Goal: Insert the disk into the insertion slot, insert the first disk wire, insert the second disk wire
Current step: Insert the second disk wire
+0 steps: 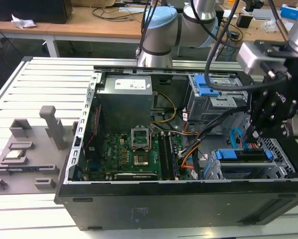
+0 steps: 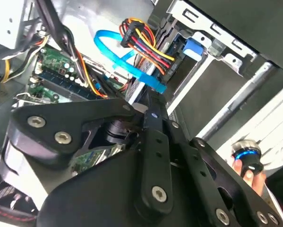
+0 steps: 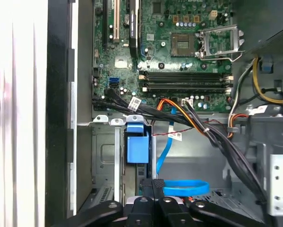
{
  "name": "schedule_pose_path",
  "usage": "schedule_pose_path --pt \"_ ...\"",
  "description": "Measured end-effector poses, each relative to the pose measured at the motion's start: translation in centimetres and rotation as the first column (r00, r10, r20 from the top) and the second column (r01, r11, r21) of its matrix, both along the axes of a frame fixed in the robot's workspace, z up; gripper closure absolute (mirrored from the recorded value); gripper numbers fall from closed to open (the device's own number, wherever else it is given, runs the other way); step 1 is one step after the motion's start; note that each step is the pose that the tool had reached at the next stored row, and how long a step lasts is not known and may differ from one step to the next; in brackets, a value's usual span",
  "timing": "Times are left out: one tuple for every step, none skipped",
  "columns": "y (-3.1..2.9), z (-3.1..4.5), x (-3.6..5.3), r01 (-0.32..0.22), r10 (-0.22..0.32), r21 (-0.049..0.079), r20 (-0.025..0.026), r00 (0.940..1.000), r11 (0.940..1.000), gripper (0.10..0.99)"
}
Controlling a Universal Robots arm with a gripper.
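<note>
Disk (image 1: 244, 155) was seen already seated in the insertion slot (image 1: 280, 169), at the exterior view's right end of the open PC case (image 1: 139, 199); blue carrier edge was visible along the slot mouth. Disk step was judged done.

Tool (image 1: 253, 133) was positioned directly over the rear edge of the disk, just above the connector area. In the second wrist view the tool (image 2: 150, 106) fingers were seen drawn together on a dark plug, close to the end of the second disk wire (image 2: 127, 59); whether the plug belonged to that wire or to the orange and yellow wire bundle (image 2: 143, 42) could not be told. Tool state was judged clamped on a plug, not confirmed.

Second disk wire was seen in the first wrist view (image 3: 186, 187) looping just ahead of the fingers, with its other run rising toward the motherboard (image 3: 179, 52). In the exterior view it (image 1: 234, 139) curved up beside the tool.

Step in hand was judged to be a wire insertion at the disk's rear connectors; which of the two could not be settled.

Next move was judged to call for squaring the plug to its socket and a straight, low-force push, with the cable loop kept clear of the fingers. A person's fingers (image 2: 254, 177) on a round knob were noted beside the case
</note>
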State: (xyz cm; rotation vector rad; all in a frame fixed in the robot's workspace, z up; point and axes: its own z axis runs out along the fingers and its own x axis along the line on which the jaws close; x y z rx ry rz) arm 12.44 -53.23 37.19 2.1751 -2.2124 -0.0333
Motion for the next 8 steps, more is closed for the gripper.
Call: schedule_pose_path --pt "0.06 0.69 0.0 0.0 0.0 -0.001 0.0 1.0 1.0 0.98" --pt "0.06 1.29 0.0 0.0 0.0 -0.001 0.0 1.0 1.0 0.98" --pt "0.06 1.51 0.0 0.0 0.0 -0.001 0.0 1.0 1.0 0.98" --pt "0.06 1.63 0.0 0.0 0.0 -0.001 0.0 1.0 1.0 0.98" --pt "0.06 1.66 0.0 0.0 0.0 -0.001 0.0 1.0 1.0 0.98" --pt "0.06 1.67 0.0 0.0 0.0 -0.001 0.0 1.0 1.0 0.98" --pt "0.06 1.68 0.0 0.0 0.0 -0.001 0.0 1.0 1.0 0.98" --pt "0.06 1.69 0.0 0.0 0.0 -0.001 0.0 1.0 1.0 0.98"
